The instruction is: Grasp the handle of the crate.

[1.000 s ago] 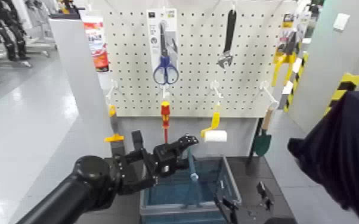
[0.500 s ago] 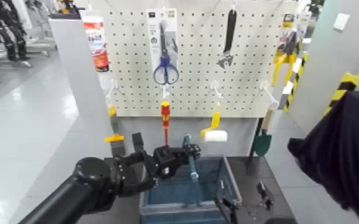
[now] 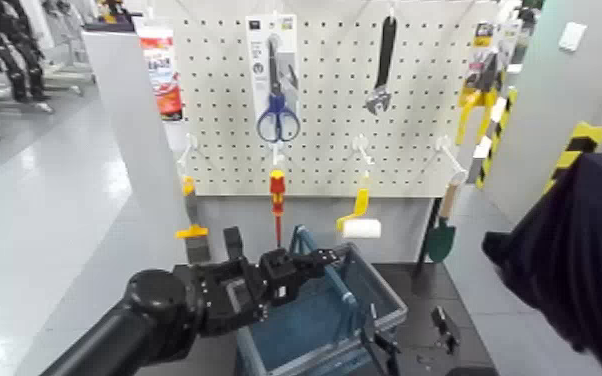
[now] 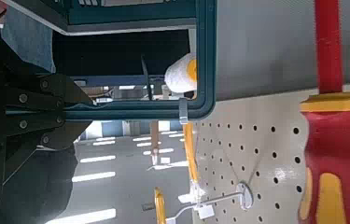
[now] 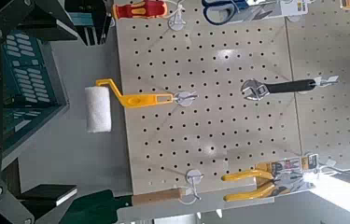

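The left gripper (image 3: 333, 256) reaches forward over the near-left part of the crate (image 3: 385, 300), and its dark fingers (image 3: 315, 262) are closed around the handle (image 3: 343, 283), which runs across the crate's open top and passes between them near its middle. The crate sits tilted, its far-right corner raised toward the pegboard (image 3: 335, 90) and its near side lower, in front of the board's lower edge. In the left wrist view the teal bar of the handle (image 4: 205, 56) runs straight past the black finger links (image 4: 42, 112) and turns a corner farther along, with the crate's grey rim (image 4: 117, 19) at the frame's edge. A red-and-yellow screwdriver (image 3: 277, 195) hangs on the pegboard just behind the gripper, apart from it. Farther right on the board hang a yellow paint roller (image 3: 360, 222) and a green trowel (image 3: 441, 235); blue scissors (image 3: 278, 110) and a wrench (image 3: 382, 65) hang higher up. The right gripper (image 3: 400, 350) rests low at the crate's near-right corner; its fingers are open.
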Motion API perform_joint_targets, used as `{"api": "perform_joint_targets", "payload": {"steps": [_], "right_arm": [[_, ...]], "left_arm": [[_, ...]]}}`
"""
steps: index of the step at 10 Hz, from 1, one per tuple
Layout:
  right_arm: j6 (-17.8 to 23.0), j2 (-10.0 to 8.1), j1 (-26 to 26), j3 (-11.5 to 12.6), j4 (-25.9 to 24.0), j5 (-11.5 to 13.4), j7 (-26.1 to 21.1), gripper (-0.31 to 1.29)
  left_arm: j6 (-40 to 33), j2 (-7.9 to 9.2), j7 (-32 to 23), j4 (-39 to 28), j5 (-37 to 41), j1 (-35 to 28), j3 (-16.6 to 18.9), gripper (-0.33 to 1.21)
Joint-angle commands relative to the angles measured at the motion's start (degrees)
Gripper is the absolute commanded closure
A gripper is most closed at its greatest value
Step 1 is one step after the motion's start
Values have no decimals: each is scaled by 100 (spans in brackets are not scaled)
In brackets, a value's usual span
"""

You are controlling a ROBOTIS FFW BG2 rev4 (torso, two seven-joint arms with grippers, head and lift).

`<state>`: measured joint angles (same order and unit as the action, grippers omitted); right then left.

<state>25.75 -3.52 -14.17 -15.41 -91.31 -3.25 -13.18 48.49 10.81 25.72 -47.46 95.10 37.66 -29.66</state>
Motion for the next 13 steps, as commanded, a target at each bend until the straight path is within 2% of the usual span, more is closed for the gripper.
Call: {"api": "perform_joint_targets", "payload": {"steps": [1,5,9,10,12,13], "right_arm": [[0,0,-15,21,-1,0,0,14],[0,0,-50,73,-10,9,-18,14],[0,-9,-86,109,-19,9,-26,14],[-9,0,-86,117,-19,9,-35,14],[-26,9,-103,144,-19,18,-44,14],[-35,9,-103,153,-19,26,-53,14]], "left_arm": [[73,18,3,-202,0,-144,39,118],[302,132,3,-782,0,-443,153,118],[583,343,-357,-1705,-9,-927,557,118],[609,439,-384,-1969,0,-1067,593,118],[653,721,-779,-2496,387,-1401,575,118],[671,773,-893,-2681,518,-1507,566,118]]}}
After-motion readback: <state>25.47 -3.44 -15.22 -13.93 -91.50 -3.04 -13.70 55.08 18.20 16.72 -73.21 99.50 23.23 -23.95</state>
